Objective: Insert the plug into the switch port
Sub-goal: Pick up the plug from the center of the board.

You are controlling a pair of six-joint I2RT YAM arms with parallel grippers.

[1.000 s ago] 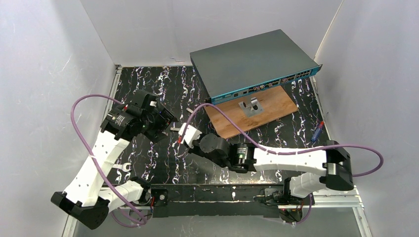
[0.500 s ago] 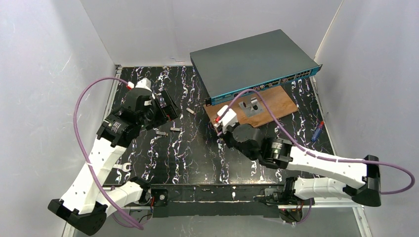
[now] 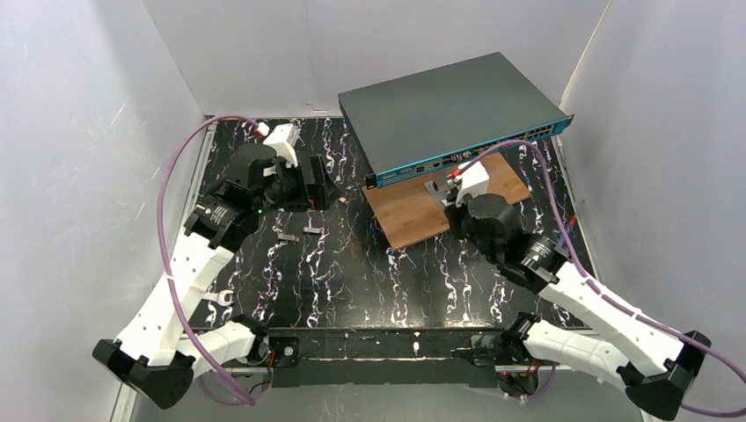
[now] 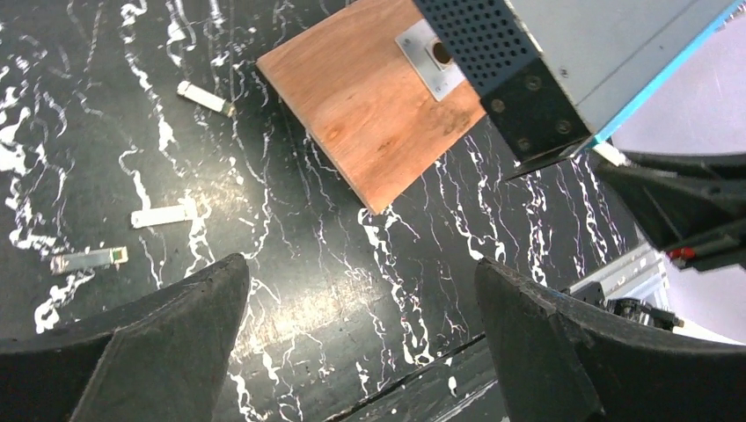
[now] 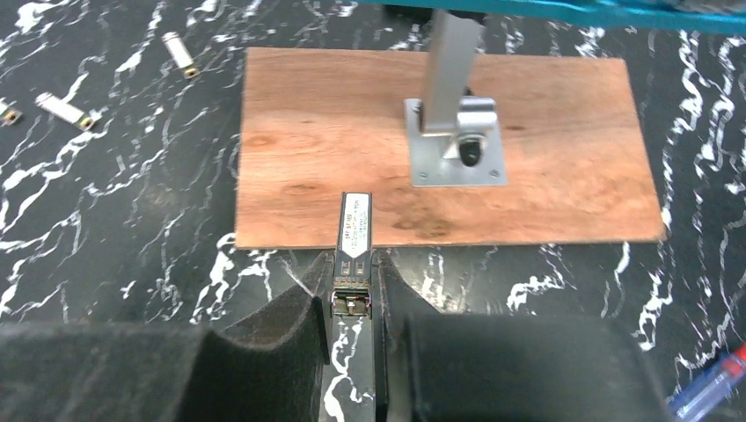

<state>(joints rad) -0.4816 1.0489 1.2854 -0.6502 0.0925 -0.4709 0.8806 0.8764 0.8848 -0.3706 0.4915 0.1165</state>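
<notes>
The switch (image 3: 449,110) is a flat dark grey box with a teal front strip, standing at the back right; its corner (image 4: 598,53) shows in the left wrist view. My right gripper (image 5: 354,264) is shut on the plug (image 5: 353,233), a small silver module pointing forward over the near edge of the wooden board (image 5: 308,149). The teal strip (image 5: 563,9) lies just beyond the board. In the top view the right gripper (image 3: 457,198) hovers over the board, short of the switch front. My left gripper (image 4: 361,290) is wide open and holds nothing, hovering above the black table left of the switch.
A metal bracket (image 5: 453,141) stands on the board between the plug and the switch. Three loose silver modules (image 4: 205,97) (image 4: 163,215) (image 4: 88,258) lie on the marbled table. A wrench (image 3: 218,299) lies near the left arm and a blue pen (image 3: 566,233) by the right wall.
My right arm has carried the plug from mid-table rightward and back, over the board toward the switch. My left arm has swung toward the back.
</notes>
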